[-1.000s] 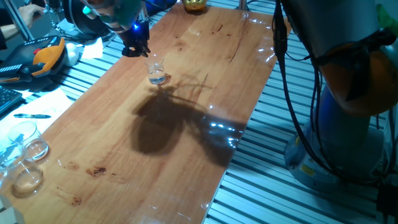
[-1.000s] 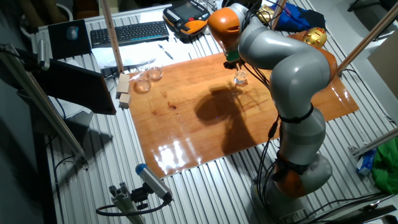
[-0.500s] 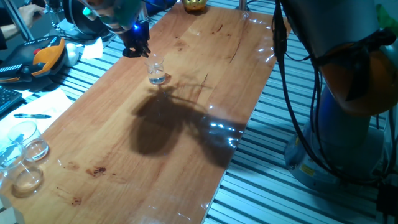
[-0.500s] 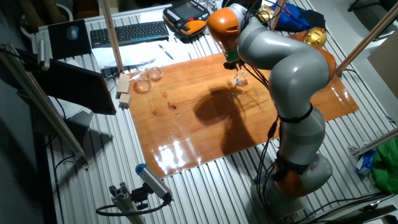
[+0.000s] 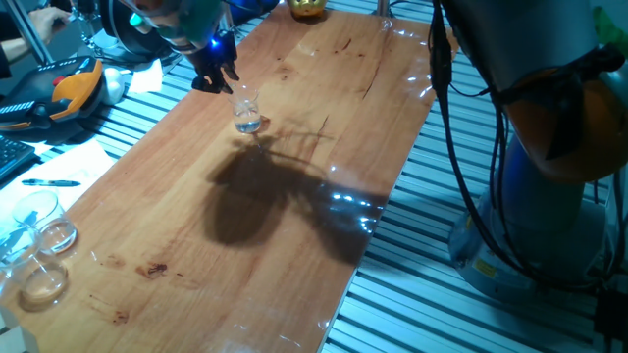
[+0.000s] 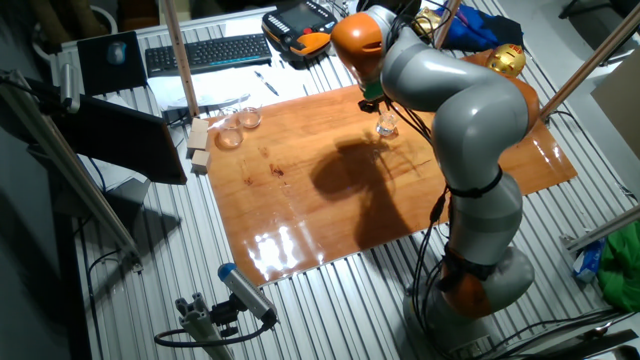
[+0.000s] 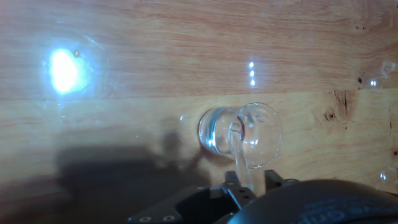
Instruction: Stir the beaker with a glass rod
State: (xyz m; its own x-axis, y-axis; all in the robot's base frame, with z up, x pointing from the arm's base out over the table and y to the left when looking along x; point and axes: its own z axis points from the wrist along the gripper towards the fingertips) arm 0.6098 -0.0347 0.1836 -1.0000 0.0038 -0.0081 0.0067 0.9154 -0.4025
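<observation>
The beaker is small and clear, with a little liquid, and stands on the wooden table near its far left edge. It also shows in the other fixed view and in the hand view. My gripper hangs just above and beside the beaker and also shows in the other fixed view. In the hand view my gripper is opening around the glass rod. The rod runs from between the fingers down into the beaker's mouth. The rod is too thin to make out in the fixed views.
Larger glass dishes sit grouped at the table's near left corner, beside wooden blocks. A keyboard and an orange-black pendant lie off the table, and a gold ball sits on its far end. The robot's base stands at the right.
My gripper with the rod has stayed where it was over the beaker. The beaker has stayed in place.
</observation>
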